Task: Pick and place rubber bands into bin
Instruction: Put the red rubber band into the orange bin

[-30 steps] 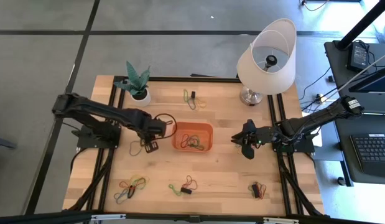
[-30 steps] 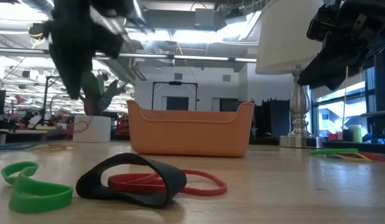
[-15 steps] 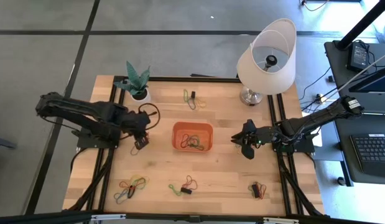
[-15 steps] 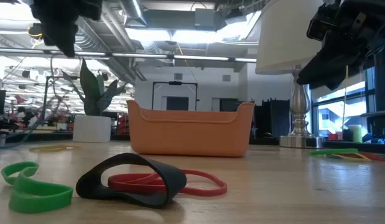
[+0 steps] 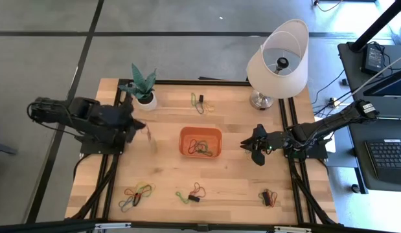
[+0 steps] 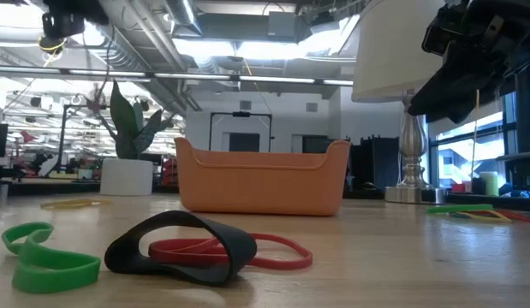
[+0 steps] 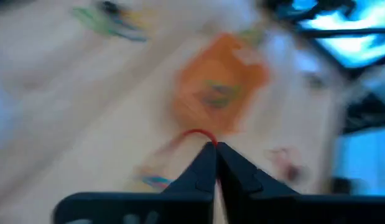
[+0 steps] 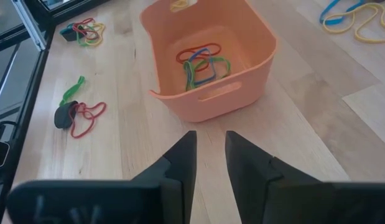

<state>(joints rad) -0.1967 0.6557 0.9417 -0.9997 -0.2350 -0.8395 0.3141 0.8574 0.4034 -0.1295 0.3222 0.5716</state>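
The orange bin [image 5: 201, 142] stands mid-table with several rubber bands [image 8: 201, 62] lying in it. More rubber bands lie in clusters near the front edge [image 5: 137, 194], [image 5: 190, 193], [image 5: 269, 197] and at the far side [image 5: 200, 102]. My left gripper [image 5: 142, 127] hangs raised over the table's left part, left of the bin, shut on a red rubber band [image 7: 193, 133]. My right gripper [image 8: 209, 140] waits right of the bin, open, with nothing between its fingers. My left gripper pinches the red rubber band [image 7: 198, 134] between its shut fingertips. The fingers slant down toward the table. The loop sticks out past the tips, clear of the table. The picture is blurred, so I cannot tell whether more bands hang with it.
A white lamp [image 5: 278, 61] stands at the far right and a potted plant [image 5: 143, 87] at the far left. In the low view, green [image 6: 42, 252], black [image 6: 183, 248] and red [image 6: 265, 250] bands lie in front of the bin [image 6: 262, 177].
My left gripper has risen from the table just left of the bin and drawn back toward the left edge, tipping up from pointing steeply down. Not all the bands that lay at that spot have left the table with it: a yellow one still lies there. It has stayed shut.
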